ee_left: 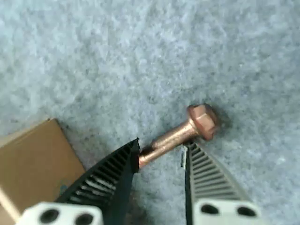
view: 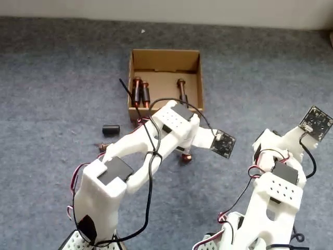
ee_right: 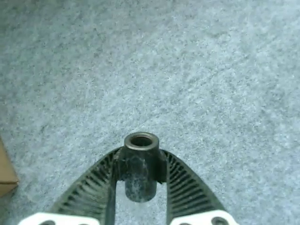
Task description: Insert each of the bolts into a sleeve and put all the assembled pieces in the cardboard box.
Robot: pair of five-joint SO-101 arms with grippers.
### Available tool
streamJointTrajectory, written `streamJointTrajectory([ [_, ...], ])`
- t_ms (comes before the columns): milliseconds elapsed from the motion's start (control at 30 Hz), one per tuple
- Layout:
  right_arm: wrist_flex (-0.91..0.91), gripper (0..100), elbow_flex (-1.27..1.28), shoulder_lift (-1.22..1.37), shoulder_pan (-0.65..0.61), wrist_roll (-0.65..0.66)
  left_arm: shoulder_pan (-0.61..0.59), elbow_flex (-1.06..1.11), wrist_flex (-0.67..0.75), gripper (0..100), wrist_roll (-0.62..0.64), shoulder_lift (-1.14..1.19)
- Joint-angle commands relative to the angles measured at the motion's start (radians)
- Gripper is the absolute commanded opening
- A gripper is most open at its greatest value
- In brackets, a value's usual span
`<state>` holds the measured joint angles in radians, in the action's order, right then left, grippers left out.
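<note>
Left wrist view puts my left end effector (ee_left: 161, 151) low over the grey surface (ee_left: 140, 51), its two fingers spread to either side of a copper bolt (ee_left: 187, 131). The bolt lies flat on the surface with its shank slanting across the gap. One fingertip (ee_left: 133, 152) sits at the shank's plain end and the other is just beside the shank below the hexagonal head. Bare surface shows between the fingers, so I read them as around the bolt, not clamped on it. A corner of the cardboard box (ee_left: 33, 159) is near the plain end.

On the right wrist view, my right end effector (ee_right: 140, 155) pinches a black sleeve (ee_right: 139, 173) upright between its fingers, with the open bore facing the camera, above the surface.

From the high view, the left arm (view: 151, 140) stretches toward the box's near wall, and the bolt's head (view: 186, 155) peeks out beneath it. The right arm (view: 276, 182) is well apart on the other side. Three assembled pieces (view: 146, 94) lie inside the box, two side by side by one wall and one by the opposite wall. A second black sleeve (view: 111, 129) lies on its side on the surface just outside the box, and near it a small copper piece (view: 103, 147) is partly hidden by the left arm.
</note>
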<state>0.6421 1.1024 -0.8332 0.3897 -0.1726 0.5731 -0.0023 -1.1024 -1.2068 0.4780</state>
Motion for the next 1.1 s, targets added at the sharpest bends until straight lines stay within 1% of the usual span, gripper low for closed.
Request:
streamJointTrajectory([
  [0, -0.019, 0.5, -0.068, -0.033, 0.008, -0.011, -0.007, -0.036, -0.002, 18, -0.025, 0.015],
  [333, -0.018, 0.5, -0.071, -0.033, 0.008, -0.011, 0.108, -0.030, -0.002, 18, -0.021, 0.024],
  [633, -0.018, 0.5, -0.071, -0.033, 0.008, -0.011, 0.147, -0.022, -0.002, 18, -0.020, 0.024],
  [800, -0.018, 0.5, -0.070, -0.033, 0.008, -0.011, 0.166, -0.022, -0.003, 17, 0.031, 0.024],
  [1067, -0.018, 0.5, -0.068, -0.033, 0.008, -0.011, 0.168, 0.019, -0.040, 1, 0.032, 0.024],
])
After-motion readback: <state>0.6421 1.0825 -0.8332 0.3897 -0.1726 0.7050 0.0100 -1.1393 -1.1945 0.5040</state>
